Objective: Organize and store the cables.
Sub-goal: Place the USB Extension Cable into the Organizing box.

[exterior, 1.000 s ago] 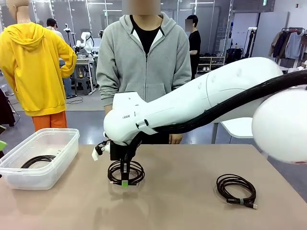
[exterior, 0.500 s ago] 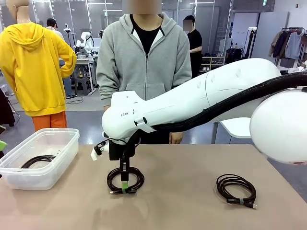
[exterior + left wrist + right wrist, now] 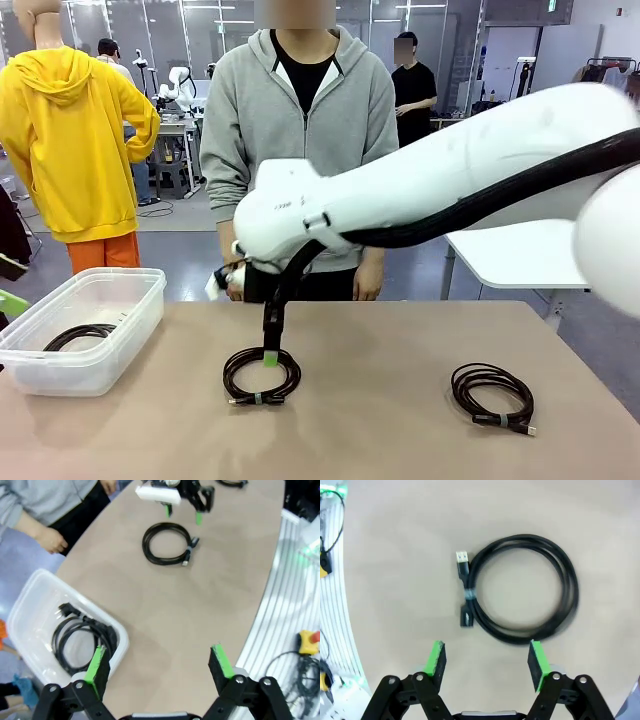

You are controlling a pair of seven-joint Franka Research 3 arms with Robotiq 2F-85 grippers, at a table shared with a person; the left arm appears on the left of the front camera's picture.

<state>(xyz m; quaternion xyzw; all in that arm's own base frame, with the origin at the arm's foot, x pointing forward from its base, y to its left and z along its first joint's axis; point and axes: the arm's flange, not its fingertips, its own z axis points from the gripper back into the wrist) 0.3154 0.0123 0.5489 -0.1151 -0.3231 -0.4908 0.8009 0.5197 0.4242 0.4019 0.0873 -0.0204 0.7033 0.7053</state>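
Right tool point(image 3: 486, 652) wide, empty, above coil point(image 3: 568, 589) flat on tabletop point(image 3: 385, 580) mid-frame, bin point(image 3: 132, 330) far left in front view; risk: a grasp pinching one strand lets the coil unwind before the bin.

Soft, even overhead light is washing over everything, so the round coil of thin black cable point(image 3: 230, 376) is only throwing a faint shadow on the tan tabletop point(image 3: 400, 420). Up front, the glossy white robot arm point(image 3: 450, 180) is blowing out a bit and looking slightly smeared. Both wrist cams are bending the table edge, and the coil's right side is going blurry in the right wrist one.
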